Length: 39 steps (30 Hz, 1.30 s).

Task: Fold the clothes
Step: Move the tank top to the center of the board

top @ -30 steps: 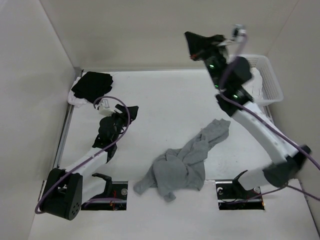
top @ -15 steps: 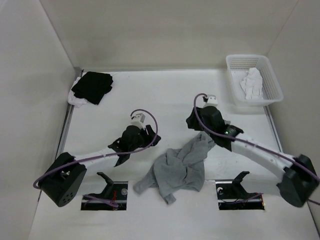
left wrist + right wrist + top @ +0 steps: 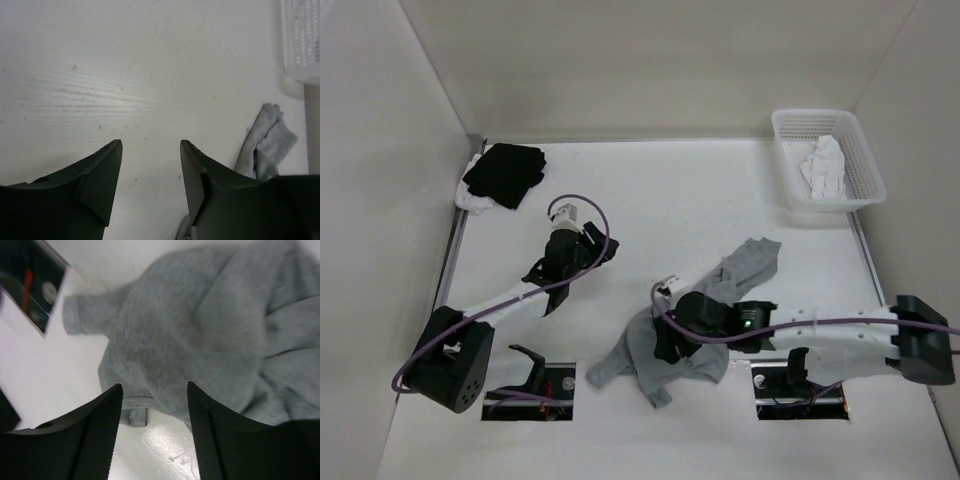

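Note:
The clothes (image 3: 750, 262), one light grey garment, lie crumpled on the white table near the front middle, with one end stretching toward the back right. My right gripper (image 3: 665, 348) hovers low over the garment's front left part. In the right wrist view the right gripper (image 3: 154, 385) is open, with the clothes' (image 3: 190, 330) hem and bare table between its fingers and nothing held. My left gripper (image 3: 592, 250) is left of the garment and apart from it. The left gripper (image 3: 150, 141) is open over bare table, with the clothes (image 3: 267, 142) off to its right.
A white basket (image 3: 825, 210) with a white garment (image 3: 823, 165) inside stands at the back right, also seen as the basket (image 3: 302, 40) in the left wrist view. A black garment (image 3: 505, 172) lies on a white one (image 3: 470, 200) at the back left. Walls enclose the table.
The right arm came down from high near the basket to the grey garment's front left, and its jaws opened. The left arm swung toward the garment, then drew back left.

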Each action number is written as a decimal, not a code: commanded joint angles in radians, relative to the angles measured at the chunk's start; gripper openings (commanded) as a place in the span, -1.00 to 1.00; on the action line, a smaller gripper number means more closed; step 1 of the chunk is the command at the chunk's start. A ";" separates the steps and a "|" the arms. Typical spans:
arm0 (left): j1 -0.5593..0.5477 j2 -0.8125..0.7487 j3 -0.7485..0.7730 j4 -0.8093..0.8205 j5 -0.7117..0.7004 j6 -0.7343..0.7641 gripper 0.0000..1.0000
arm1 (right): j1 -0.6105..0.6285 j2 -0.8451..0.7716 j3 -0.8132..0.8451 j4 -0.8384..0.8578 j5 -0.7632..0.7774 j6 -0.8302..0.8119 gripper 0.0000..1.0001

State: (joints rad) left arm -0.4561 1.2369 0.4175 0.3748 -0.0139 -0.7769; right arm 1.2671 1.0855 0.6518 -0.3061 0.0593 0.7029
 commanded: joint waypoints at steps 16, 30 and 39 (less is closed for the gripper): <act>0.159 -0.175 -0.040 0.052 0.000 -0.061 -0.02 | 0.177 0.511 0.296 -0.027 -0.096 -0.112 0.33; 0.214 -0.318 -0.010 -0.005 -0.008 -0.073 -0.02 | 0.240 0.073 0.655 -0.132 0.197 -0.340 -0.89; 0.257 -0.560 0.040 -0.163 -0.080 -0.081 -0.02 | 0.213 -0.078 0.816 -0.006 0.292 -0.588 -0.86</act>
State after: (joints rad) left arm -0.2218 0.7574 0.3851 0.2661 -0.0494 -0.8497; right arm 1.5265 1.0058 1.4719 -0.3840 0.3122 0.2527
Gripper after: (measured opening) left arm 0.491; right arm 0.068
